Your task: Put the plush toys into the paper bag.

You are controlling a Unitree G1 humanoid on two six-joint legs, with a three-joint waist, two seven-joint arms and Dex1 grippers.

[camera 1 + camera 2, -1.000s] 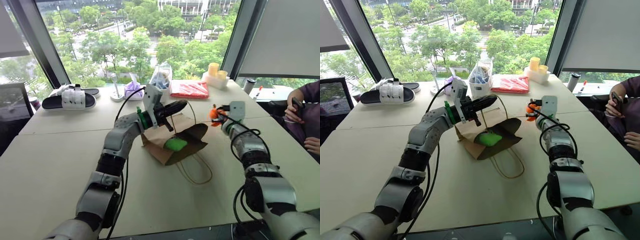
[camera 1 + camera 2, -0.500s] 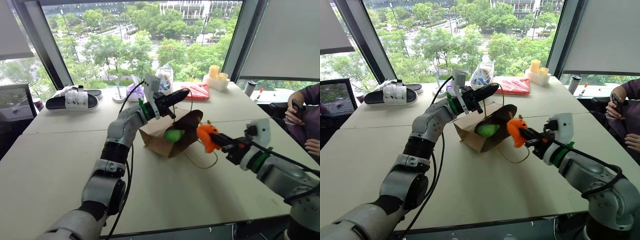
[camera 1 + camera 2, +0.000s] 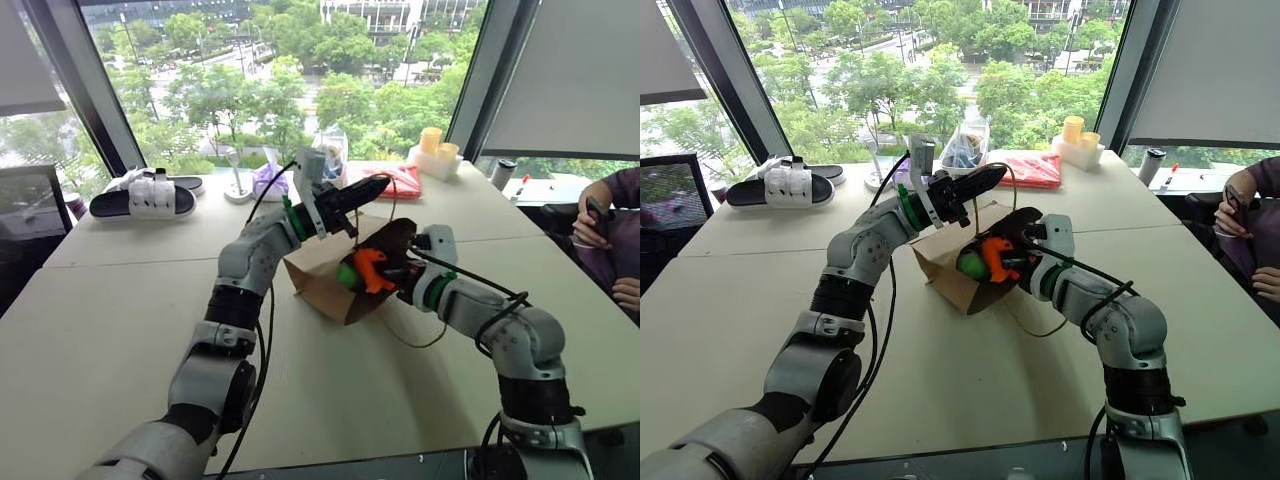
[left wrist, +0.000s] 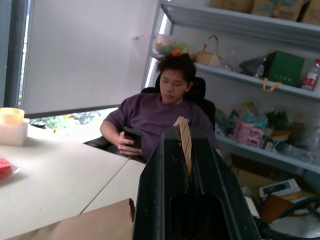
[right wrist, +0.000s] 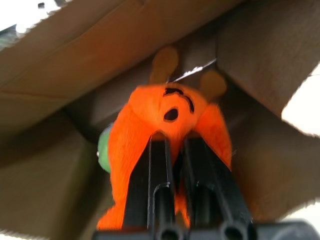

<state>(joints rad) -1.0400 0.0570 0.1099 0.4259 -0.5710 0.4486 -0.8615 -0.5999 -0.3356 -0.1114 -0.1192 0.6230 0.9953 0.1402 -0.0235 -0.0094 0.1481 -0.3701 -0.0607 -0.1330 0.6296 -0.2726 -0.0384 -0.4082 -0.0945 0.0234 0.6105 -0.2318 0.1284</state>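
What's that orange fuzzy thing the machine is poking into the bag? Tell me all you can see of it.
The orange plush toy is a small, bright, fuzzy soft toy with dark face marks and two tan ear-like bits on top. The right gripper is shut on it, black fingers pinching its body. It sits at the mouth of the brown paper bag, which lies on the table, beside the green plush toy already inside.

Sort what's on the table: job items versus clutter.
Job: paper bag, its cord handle pinched in the left tool; orange plush toy gripped by the right tool at the bag's mouth; green plush toy inside.

Clutter: sandals, purple pouch, clear plastic bag, red packet, yellow cups.
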